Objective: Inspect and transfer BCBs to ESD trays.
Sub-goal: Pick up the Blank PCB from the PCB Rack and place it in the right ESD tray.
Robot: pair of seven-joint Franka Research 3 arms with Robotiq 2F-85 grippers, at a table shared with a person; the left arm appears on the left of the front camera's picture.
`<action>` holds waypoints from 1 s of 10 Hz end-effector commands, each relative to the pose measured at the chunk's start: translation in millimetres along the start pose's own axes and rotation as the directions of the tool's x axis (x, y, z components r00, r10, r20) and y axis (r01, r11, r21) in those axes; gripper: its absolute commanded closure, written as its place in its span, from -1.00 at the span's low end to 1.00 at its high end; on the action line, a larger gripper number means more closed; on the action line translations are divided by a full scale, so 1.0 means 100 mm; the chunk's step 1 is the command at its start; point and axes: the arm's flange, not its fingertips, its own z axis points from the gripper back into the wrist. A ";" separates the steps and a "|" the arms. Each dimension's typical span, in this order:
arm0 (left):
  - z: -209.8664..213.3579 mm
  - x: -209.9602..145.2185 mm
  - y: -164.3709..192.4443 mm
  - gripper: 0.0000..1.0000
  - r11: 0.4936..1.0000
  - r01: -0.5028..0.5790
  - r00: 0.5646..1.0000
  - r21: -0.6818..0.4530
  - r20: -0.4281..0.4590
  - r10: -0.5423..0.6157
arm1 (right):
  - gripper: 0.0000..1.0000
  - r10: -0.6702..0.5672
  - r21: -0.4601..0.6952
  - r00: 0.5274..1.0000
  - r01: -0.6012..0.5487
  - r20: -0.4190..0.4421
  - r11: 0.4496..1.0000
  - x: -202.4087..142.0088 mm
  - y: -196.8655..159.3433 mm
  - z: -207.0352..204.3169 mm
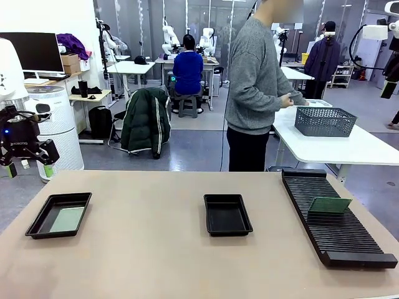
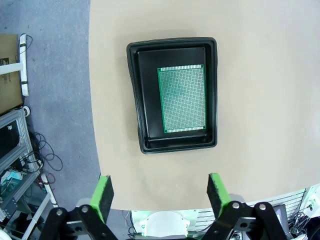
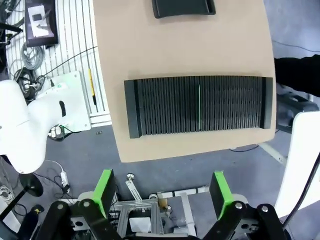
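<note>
- Black two-finger left gripper [image 2: 160,195], green pads: jaws spread wide with nothing between them. It points straight down from above the near left edge of the tan table [image 2: 260,75]. In the front view it hangs at the left margin, above table height.
- Right gripper [image 3: 162,192], same make: jaws likewise wide apart and holding nothing. It points down over grey floor just off the table's right edge.
- Left tray [image 2: 172,95], shallow black rectangular plastic with a raised sloping rim and rounded corners: sits near the table's left edge, ahead of the left gripper and well apart from it.
- Green speckled rectangular circuit board [image 2: 182,99]: lies flat on the floor of the left tray, off-centre, close to one long wall.
- Middle tray [image 1: 227,213], identical black plastic: sits around the table's centre, well apart from both the left tray and the rack.
- Long black ribbed slotted rack [image 3: 200,105]: lies along the table's right side, running near to far.
- Second green circuit board [image 1: 330,205]: stands on edge in a slot roughly midway along the rack. From the right wrist it reads as a thin green line.
- Person in grey sweater and dark trousers [image 1: 255,81]: stands beyond the far edge, turned toward a white side table [image 1: 349,146]. The hands [image 1: 288,99] are held at waist height beside a dark grey mesh basket [image 1: 325,121].
</note>
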 end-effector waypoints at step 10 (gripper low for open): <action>-0.02 -0.01 0.00 -1.00 1.000 0.005 1.000 0.000 0.010 -0.005 | -1.00 0.016 -0.013 1.000 -0.016 0.011 1.000 -0.02 -0.02 -0.15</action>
